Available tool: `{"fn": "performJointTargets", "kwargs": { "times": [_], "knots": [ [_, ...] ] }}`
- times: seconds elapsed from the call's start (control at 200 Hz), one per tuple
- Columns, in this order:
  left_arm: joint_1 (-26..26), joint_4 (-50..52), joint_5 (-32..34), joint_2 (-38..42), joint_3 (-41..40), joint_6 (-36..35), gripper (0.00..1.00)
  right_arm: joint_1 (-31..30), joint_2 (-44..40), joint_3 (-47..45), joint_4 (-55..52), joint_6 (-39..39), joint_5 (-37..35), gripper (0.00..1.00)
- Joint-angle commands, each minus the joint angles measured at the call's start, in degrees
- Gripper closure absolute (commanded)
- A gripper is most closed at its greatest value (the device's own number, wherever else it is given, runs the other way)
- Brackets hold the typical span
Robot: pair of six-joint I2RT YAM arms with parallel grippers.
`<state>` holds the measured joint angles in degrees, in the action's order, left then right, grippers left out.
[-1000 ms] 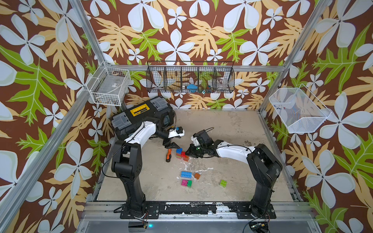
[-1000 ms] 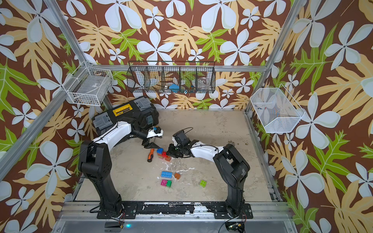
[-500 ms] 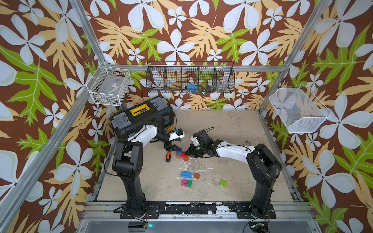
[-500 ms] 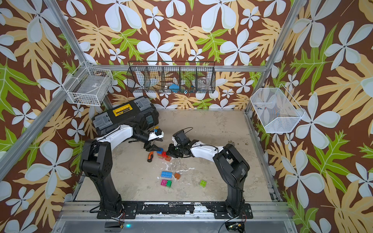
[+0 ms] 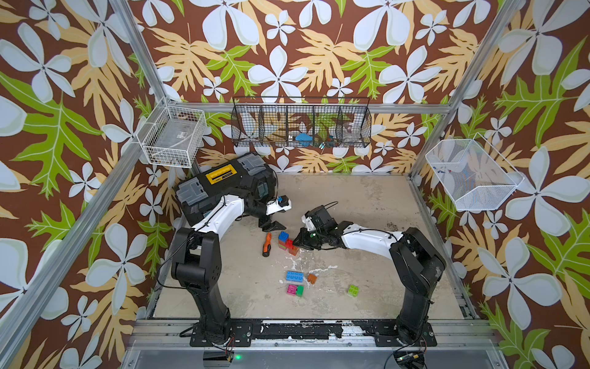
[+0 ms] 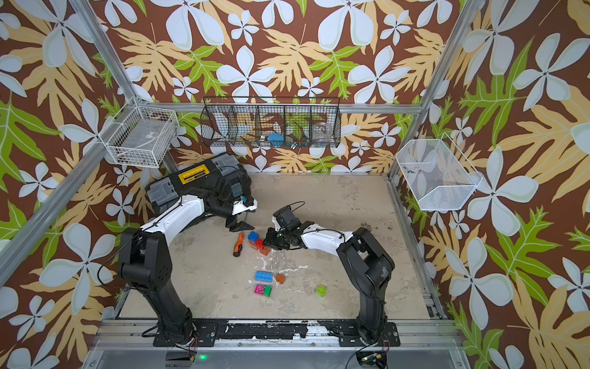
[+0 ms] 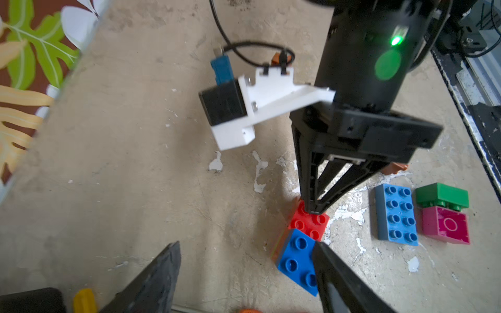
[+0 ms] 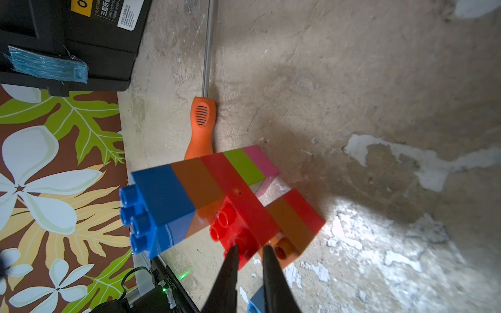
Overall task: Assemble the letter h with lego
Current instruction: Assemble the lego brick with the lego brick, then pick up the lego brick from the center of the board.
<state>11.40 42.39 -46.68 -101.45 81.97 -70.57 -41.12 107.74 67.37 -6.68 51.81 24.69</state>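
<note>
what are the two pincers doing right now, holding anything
left pincer: open, holding nothing.
right pincer: closed, tips against the red brick, no grip visible.

Tops overhead; wrists close, seemingly downward.

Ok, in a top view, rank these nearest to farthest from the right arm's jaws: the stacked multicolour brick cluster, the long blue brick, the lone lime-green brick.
1. Stacked multicolour brick cluster: right at the tips of the jaws, which rest on its red brick.
2. Long blue studded brick: lying flat, nearer the robot, about centre.
3. Lone lime-green brick: farthest, nearer the robot and off to its right.
</note>
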Motion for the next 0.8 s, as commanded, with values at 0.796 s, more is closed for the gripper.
{"fn": "performJointTargets", "kwargs": {
  "times": [0.796],
  "knots": [
    [-18.3, -37.0, 11.0, 28.1, -39.6, 40.8, 0.13, -6.0, -15.9, -11.3, 8.1, -62.3, -17.0, 0.46]
  ]
}}
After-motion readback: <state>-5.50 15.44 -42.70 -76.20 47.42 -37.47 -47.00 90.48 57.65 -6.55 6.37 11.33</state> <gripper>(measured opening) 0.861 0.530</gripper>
